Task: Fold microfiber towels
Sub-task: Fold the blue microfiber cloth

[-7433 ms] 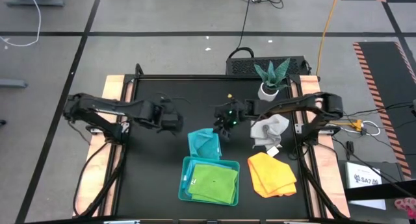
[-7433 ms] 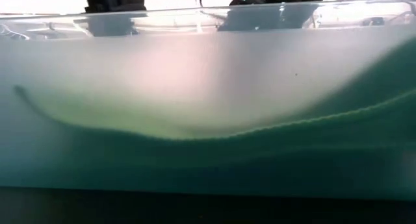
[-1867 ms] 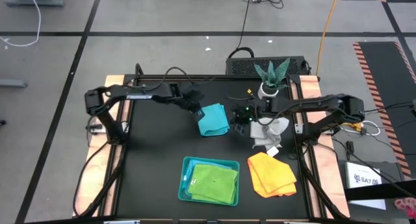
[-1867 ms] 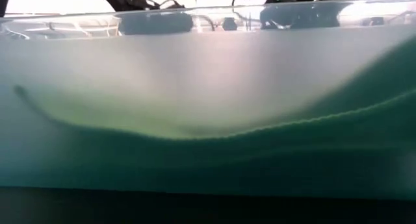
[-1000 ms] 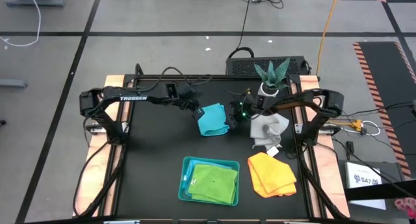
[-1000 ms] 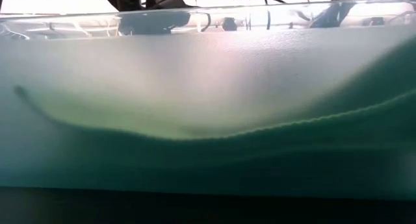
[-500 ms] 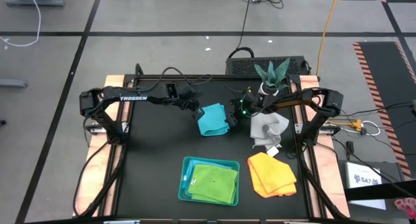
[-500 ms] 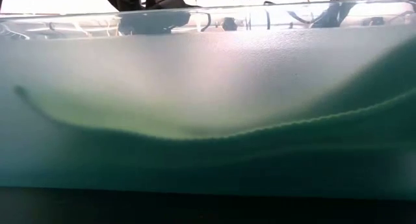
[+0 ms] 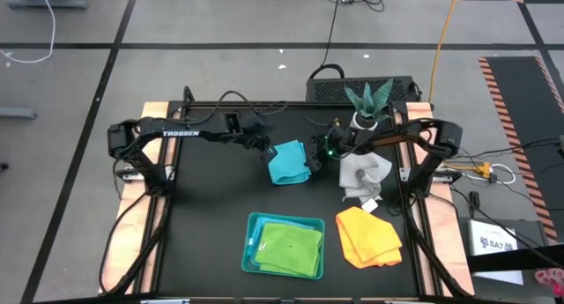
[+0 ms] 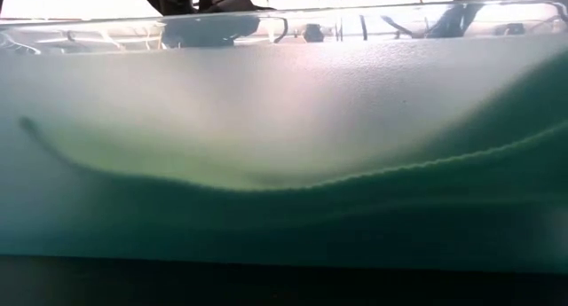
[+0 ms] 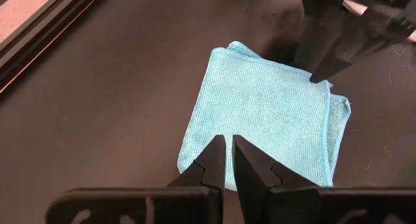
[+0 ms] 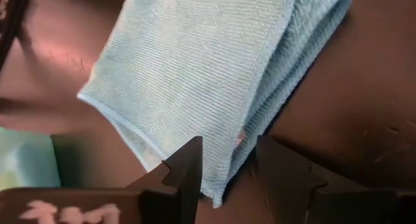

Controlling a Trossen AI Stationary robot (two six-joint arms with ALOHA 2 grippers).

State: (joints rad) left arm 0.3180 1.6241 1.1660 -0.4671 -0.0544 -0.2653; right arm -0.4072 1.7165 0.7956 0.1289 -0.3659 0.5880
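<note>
Centrally, turquoise towel [image 9: 288, 162], pincers at opposite edges

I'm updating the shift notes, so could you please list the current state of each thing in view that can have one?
Turquoise blue microfiber towel: folded, flat on the black table.
Lime green microfiber towel: folded, inside the teal plastic tray.
Yellow-orange microfiber towel: loosely folded.
Pale grey-white microfiber towel: crumpled, unfolded.
Left end effector: shut, at the blue towel's edge.
Right end effector: open, straddling its opposite edge.
</note>
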